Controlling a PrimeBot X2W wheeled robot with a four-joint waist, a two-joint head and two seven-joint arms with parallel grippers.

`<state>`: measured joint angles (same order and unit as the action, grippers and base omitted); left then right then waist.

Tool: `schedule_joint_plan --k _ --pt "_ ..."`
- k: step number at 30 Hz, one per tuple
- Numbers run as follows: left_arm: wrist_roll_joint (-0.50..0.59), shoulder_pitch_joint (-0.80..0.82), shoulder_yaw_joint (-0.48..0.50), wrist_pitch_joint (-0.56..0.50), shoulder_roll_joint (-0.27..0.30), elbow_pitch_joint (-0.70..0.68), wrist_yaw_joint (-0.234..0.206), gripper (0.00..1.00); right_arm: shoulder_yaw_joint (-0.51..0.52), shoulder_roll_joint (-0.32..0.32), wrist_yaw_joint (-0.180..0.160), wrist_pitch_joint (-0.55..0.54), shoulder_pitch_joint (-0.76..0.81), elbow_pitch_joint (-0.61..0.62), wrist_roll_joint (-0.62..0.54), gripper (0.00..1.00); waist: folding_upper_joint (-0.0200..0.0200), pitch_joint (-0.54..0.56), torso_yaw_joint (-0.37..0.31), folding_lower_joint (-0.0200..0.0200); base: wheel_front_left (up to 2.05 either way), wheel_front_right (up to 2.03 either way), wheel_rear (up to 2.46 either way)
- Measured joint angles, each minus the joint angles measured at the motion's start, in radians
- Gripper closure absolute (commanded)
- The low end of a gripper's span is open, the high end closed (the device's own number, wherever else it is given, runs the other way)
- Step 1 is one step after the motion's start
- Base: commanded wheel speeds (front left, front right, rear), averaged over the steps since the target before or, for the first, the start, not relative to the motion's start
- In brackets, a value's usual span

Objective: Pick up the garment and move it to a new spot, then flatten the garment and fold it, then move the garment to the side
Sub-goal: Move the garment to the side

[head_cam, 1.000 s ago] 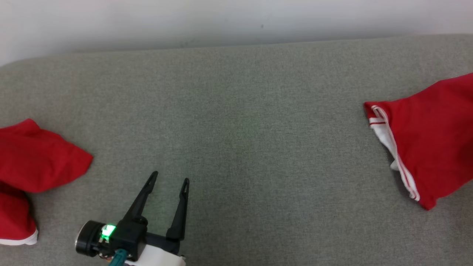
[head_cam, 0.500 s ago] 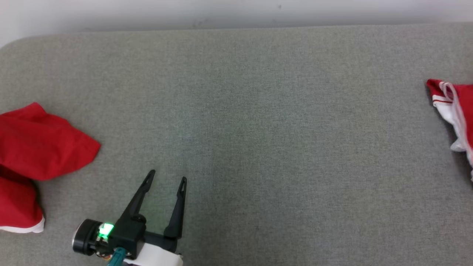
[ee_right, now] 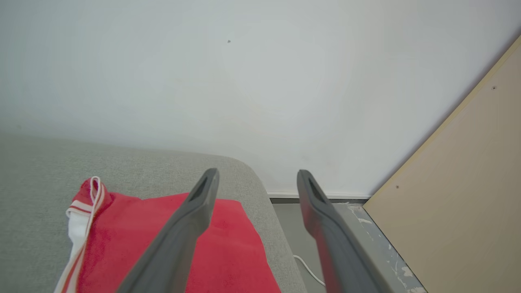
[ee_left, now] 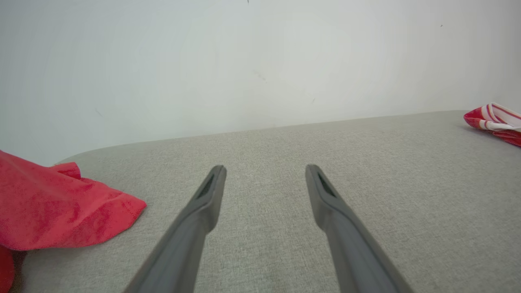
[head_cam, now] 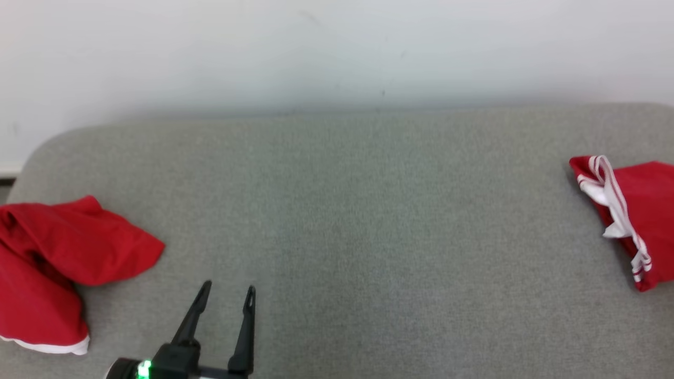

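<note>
1. Garments, two: folded red cloth garment with white striped trim, at the right table edge, cut off by the frame; crumpled red cloth garment, left, partly cut off.
2. Grey fabric-covered table, one.
3. Pincers, two: left pincer wide, empty; right pincer wide, empty, above the folded garment.

A folded garment at the right end of the bench, a rumpled garment at its left
The folded one is red with white-striped trim, a flat packet near the rounded right corner, trimmed edge toward the middle. The rumpled one, red with a white hem, lies heaped well apart.
</note>
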<state>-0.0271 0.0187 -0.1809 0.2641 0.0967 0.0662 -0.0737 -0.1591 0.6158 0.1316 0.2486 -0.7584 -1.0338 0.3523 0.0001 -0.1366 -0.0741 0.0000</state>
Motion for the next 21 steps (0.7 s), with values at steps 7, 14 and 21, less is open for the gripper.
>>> schedule_joint_plan --k 7,14,21 --pt "-0.007 -0.091 0.03 0.0 -0.012 0.001 -0.017 0.0 0.145 -0.069 0.0 0.014 0.282 0.274 -0.002 0.0 0.0 0.114 0.005 -0.0001 0.0 0.0 0.0" --pt "-0.007 -0.147 0.056 0.0 -0.012 0.015 -0.008 0.0 0.32 -0.266 0.0 0.014 0.604 0.564 -0.116 0.0 0.0 0.178 0.018 -0.0002 0.0 0.0 0.0" --pt "-0.007 -0.158 0.078 0.0 -0.011 0.033 0.002 0.0 0.356 -0.425 0.0 0.014 0.774 0.743 -0.207 0.0 -0.0001 0.209 0.031 -0.0001 0.0 0.0 0.0"
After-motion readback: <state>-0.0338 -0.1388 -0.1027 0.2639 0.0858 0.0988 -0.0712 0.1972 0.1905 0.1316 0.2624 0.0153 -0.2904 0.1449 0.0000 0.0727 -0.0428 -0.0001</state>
